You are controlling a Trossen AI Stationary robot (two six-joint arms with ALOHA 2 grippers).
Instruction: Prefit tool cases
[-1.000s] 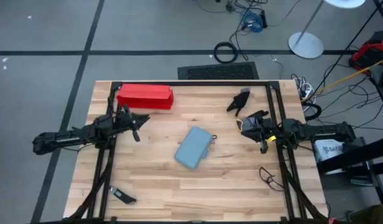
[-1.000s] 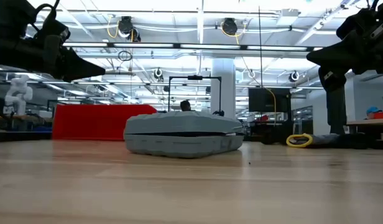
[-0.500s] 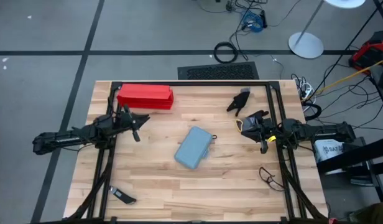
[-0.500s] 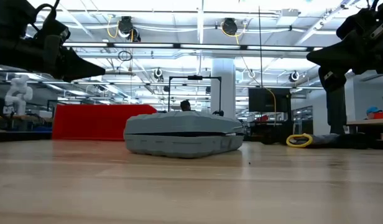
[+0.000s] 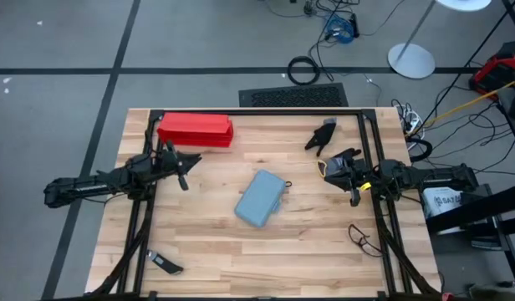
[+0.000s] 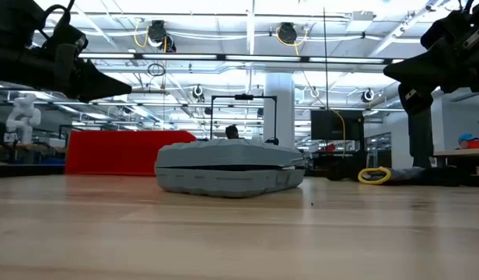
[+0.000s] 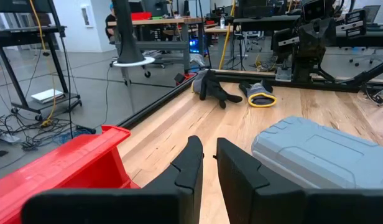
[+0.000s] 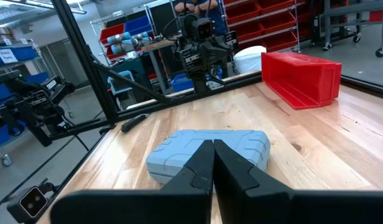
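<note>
The blue-grey tool case [image 5: 261,198] lies shut, its underside flat on the wooden table's middle; the low view shows its seam [image 6: 228,167]. My left gripper [image 5: 184,165] hangs above the table's left part, pointing level toward the case [image 7: 316,152], fingers a narrow gap apart [image 7: 209,155] with nothing between them. My right gripper [image 5: 334,164] hangs above the right part, pointing level at the case [image 8: 207,146], fingers shut together [image 8: 212,155] and empty. Both stand well clear of the case.
A long red box [image 5: 195,130] stands at the far left. Black gloves [image 5: 323,136] lie at the far right, one yellow-cuffed [image 5: 328,168] under my right gripper. A small black tool [image 5: 164,264] lies near the front left, a pair of glasses front right.
</note>
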